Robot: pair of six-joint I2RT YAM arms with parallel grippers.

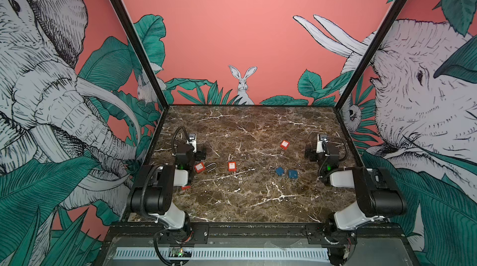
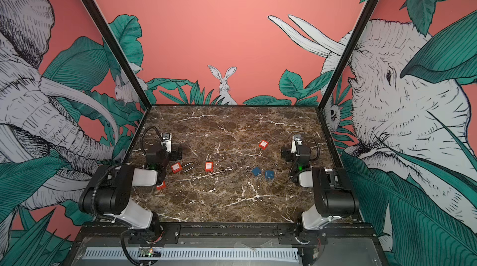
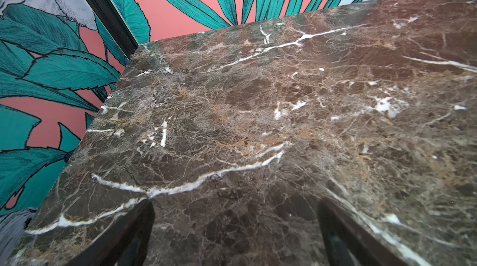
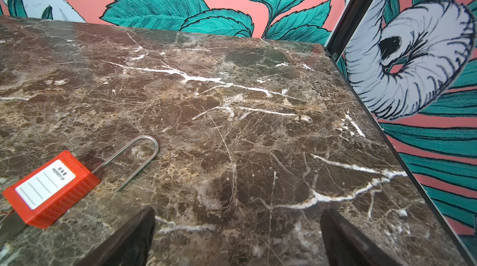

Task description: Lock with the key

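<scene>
Toward the left edge of the surface [image 1: 245,128], the left tool [image 3: 235,204] hangs with its fingers spread wide and nothing between them. Its wrist view shows only bare marble and the far left corner, no lock at all. Just beside that arm, on its inner side, lies a red padlock [image 1: 199,167], its shackle [image 1: 211,168] pointing toward the right edge. A middle red padlock [image 1: 232,166] sits near the centre. Further right, the left blue padlock [image 1: 279,171] and the right blue padlock [image 1: 292,173] lie just beside each other.

Nearer the far edge lies the far red padlock [image 4: 51,190], and the right tool [image 4: 237,210] hovers just beside it, fingers equally wide and holding nothing. From that tool the lock lies toward the middle of the surface. Its long axis runs on a diagonal, with the body toward the centre and the long shackle [image 4: 156,148] leading toward the far right corner. The right arm is plainly the nearer one to this lock, and the left arm the nearer one to the red padlock at its side.

Only the right wrist view gives the detail that matters. One leg of the long shackle ends on the marble beside the body, not in it, so the lock looks open. A grey blade, probably the key [image 4: 11,222], sticks out at the body's base, cut off by the frame. Both top views show this padlock too small to settle either point, but they alone show the other five locks.
</scene>
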